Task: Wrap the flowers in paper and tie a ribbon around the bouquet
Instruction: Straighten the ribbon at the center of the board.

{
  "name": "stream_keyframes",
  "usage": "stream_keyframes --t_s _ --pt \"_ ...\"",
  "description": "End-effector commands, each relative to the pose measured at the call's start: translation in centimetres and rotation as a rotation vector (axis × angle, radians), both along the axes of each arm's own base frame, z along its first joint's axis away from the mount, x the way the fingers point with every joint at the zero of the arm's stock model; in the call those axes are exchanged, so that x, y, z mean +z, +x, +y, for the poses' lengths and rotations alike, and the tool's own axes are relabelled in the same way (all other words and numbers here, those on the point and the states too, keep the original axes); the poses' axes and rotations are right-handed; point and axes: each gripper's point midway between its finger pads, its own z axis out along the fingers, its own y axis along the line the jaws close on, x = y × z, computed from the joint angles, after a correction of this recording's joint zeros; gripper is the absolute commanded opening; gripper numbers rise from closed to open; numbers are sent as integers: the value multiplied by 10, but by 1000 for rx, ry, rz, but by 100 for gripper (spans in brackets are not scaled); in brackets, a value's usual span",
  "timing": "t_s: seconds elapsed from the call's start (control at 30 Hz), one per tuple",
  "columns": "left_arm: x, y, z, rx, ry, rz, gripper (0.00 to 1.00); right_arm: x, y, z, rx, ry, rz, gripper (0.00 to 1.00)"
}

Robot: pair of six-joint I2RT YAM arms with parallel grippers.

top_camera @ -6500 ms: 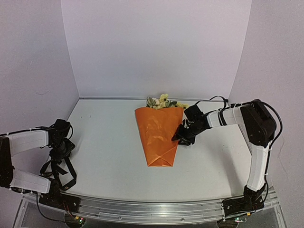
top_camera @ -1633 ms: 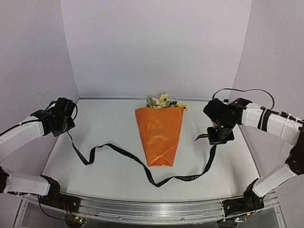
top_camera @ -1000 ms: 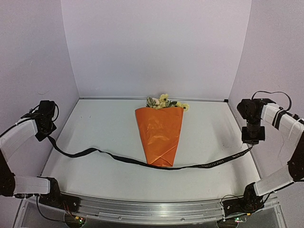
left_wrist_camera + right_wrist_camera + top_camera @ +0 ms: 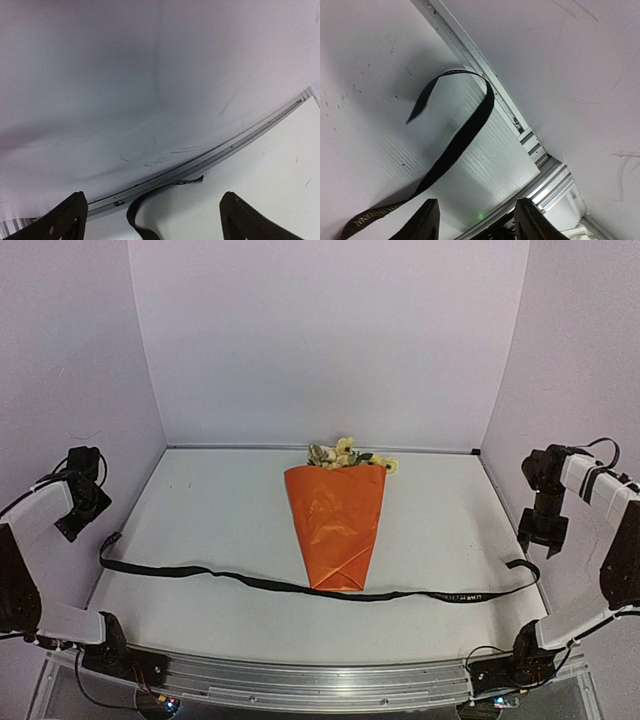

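The ribbon [image 4: 250, 580] lay crosswise at the bouquet [image 4: 335, 525] tip, its 2 ends near the left gripper [image 4: 70, 527] and the right gripper [image 4: 540, 540]. Both jaws stood spread, empty.

Gloss meets matt
We see the paper [image 4: 335, 525] faintly glossy, the ribbon [image 4: 469, 129] matt cloth, the table [image 4: 220, 510] smooth, matt.

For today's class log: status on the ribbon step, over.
Left gripper open, right gripper open, both empty. Ribbon slack on table, at tip of bouquet. Nothing obstructing.
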Motion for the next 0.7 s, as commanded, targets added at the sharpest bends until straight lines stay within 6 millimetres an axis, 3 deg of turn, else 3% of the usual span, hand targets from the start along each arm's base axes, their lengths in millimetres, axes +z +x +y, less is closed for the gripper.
stream_keyframes --t_s 0.0,0.1,0.2,0.33,0.43,0.57,0.67 --pt "46 37 -6 -120 -12 -162 99 15 11 22 16 129 -82 64" --pt "57 55 -25 -236 -59 -220 100 16 18 39 50 203 -118 72" --pt "61 74 -62 -387 -99 -243 100 17 23 66 147 252 -140 77" --pt "57 97 -139 -636 -154 -229 100 13 33 112 286 322 -172 81" --pt "46 102 -202 -821 -242 -225 100 3 42 151 335 425 -202 83" --pt "28 96 -284 -1058 -359 -192 99 -14 50 206 445 498 -212 84" --pt "12 82 -332 -1208 -448 -159 97 -26 59 244 497 552 -235 85"
